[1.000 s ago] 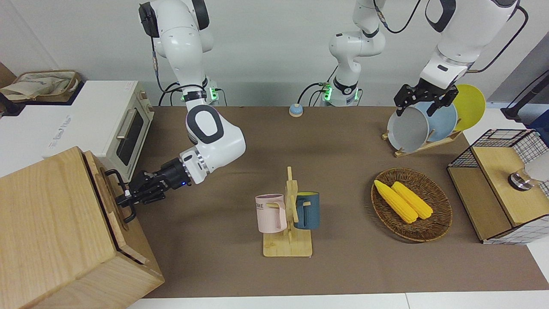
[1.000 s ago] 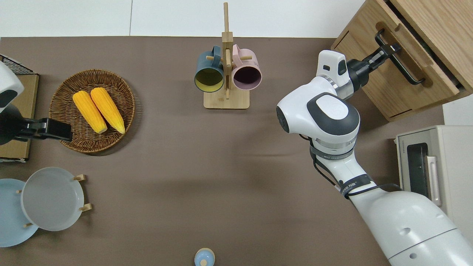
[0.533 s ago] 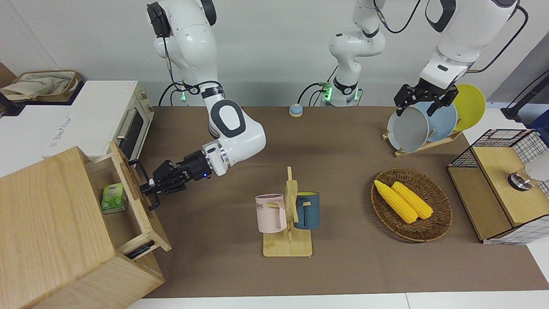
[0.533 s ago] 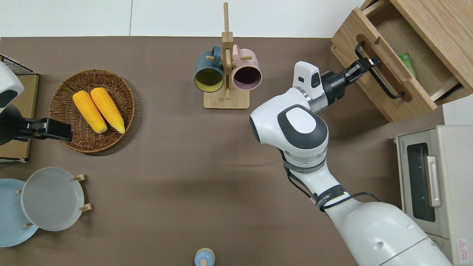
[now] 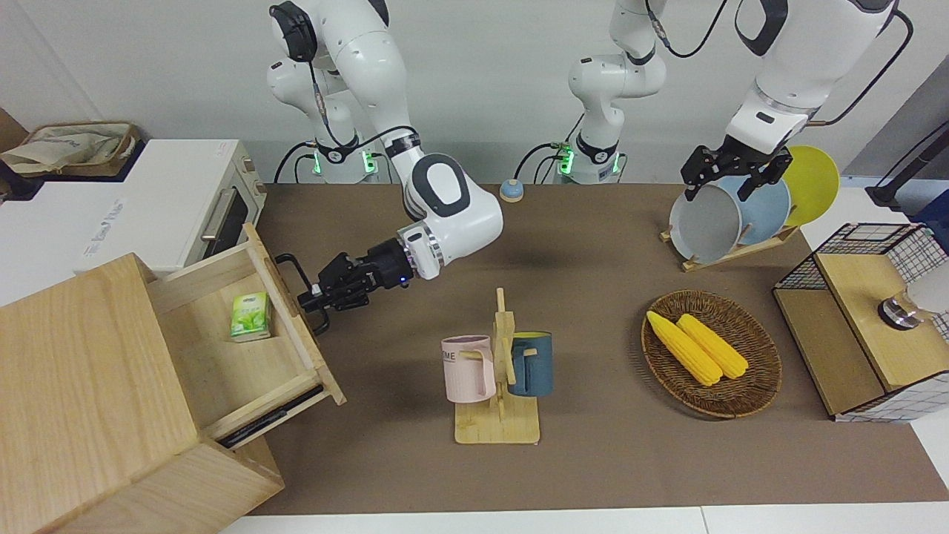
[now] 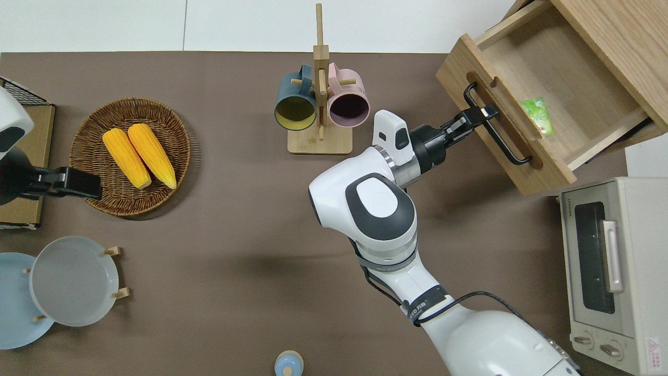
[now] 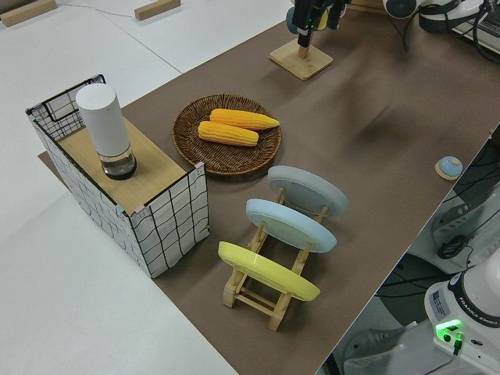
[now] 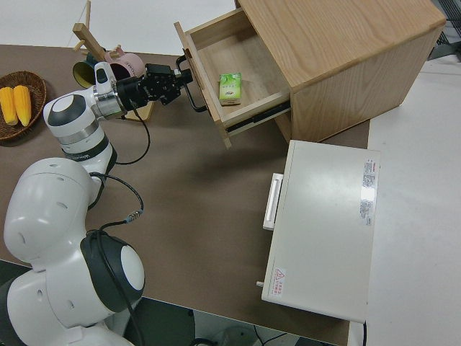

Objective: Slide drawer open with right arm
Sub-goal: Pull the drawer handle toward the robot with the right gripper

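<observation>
One drawer (image 6: 543, 99) pulled well out — right gripper (image 6: 477, 116) clamped on its black handle (image 6: 496, 130), left arm parked.

A brown cloth-covered table (image 5: 593, 475) serves as the reference point. A plain pale grey wall (image 5: 482, 81) rises at the edge of the table nearest the robots. White tabletop continues past the brown cloth at the left arm's end. A white counter (image 5: 44, 222) adjoins the table at the right arm's end. Lighting is even and diffuse.
</observation>
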Controlling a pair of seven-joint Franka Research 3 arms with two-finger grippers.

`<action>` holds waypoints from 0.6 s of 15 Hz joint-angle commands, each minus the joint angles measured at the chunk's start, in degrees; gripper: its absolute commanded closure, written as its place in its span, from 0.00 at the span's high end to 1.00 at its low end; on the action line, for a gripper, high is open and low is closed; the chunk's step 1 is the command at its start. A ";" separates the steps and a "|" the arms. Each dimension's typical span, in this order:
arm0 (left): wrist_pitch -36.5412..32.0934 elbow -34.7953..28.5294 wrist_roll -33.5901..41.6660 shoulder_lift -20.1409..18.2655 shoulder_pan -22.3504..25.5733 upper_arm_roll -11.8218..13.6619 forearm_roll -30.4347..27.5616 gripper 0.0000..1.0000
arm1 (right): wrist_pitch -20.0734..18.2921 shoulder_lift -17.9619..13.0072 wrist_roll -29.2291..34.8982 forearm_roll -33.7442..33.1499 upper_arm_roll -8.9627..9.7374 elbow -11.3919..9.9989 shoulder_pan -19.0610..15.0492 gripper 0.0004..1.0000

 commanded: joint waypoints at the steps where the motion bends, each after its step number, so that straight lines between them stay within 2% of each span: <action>1: -1.13 1.40 0.51 0.74 0.31 -0.41 0.99 0.99 | -0.17 0.42 -0.35 1.78 0.28 0.92 4.16 0.00; 4: -1.13 1.40 0.51 0.65 0.31 -0.41 0.99 0.99 | -2.11 0.68 -0.35 3.45 0.28 1.27 6.36 0.00; 6: -1.13 1.40 0.51 0.65 0.31 -0.41 0.99 0.99 | -2.90 0.94 -0.78 3.63 0.28 2.15 7.24 0.00; 9: -1.13 1.40 0.51 0.65 0.31 -0.41 0.99 0.99 | -3.34 1.21 -0.79 3.72 0.28 2.15 7.77 0.00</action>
